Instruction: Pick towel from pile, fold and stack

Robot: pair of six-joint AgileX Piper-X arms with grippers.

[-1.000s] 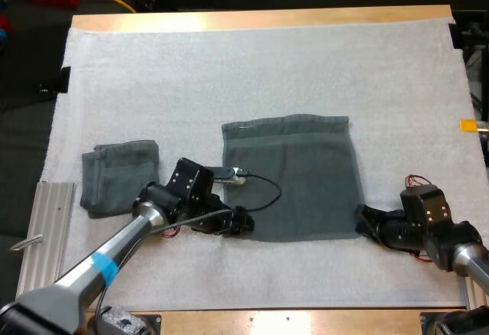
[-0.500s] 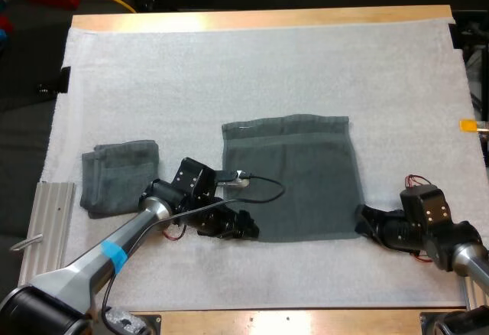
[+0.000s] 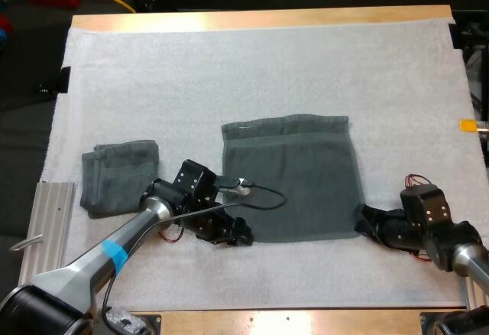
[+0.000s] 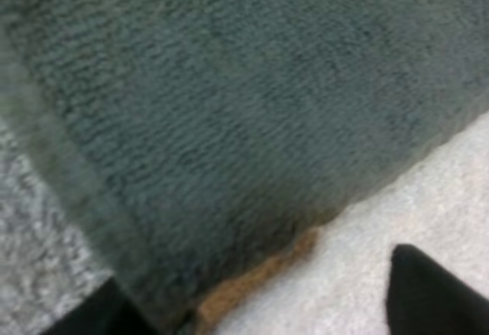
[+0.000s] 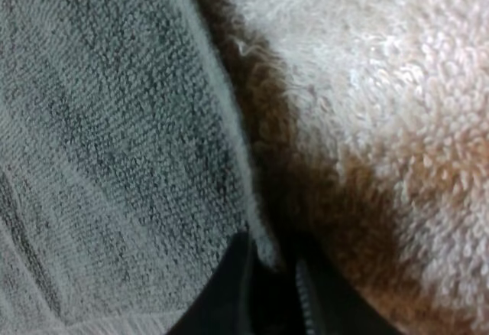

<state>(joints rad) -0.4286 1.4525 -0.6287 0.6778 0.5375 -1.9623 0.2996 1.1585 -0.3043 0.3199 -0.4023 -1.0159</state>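
High view: white terry mat (image 3: 229,67) w/ flat square dark grey-green cloth towel (image 3: 298,174) mid-mat; smaller folded dark grey-green towel (image 3: 118,176) well to its left. Left gripper (image 3: 243,235) fingers apart at flat towel's near-left corner; right gripper (image 3: 362,220) pinches near-right corner.

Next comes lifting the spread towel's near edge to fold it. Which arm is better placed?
Probably right. The right hand sits at the spread towel's near right corner, fingers pinching its edge. The left hand is at the near left corner, fingers apart, nothing gripped yet.
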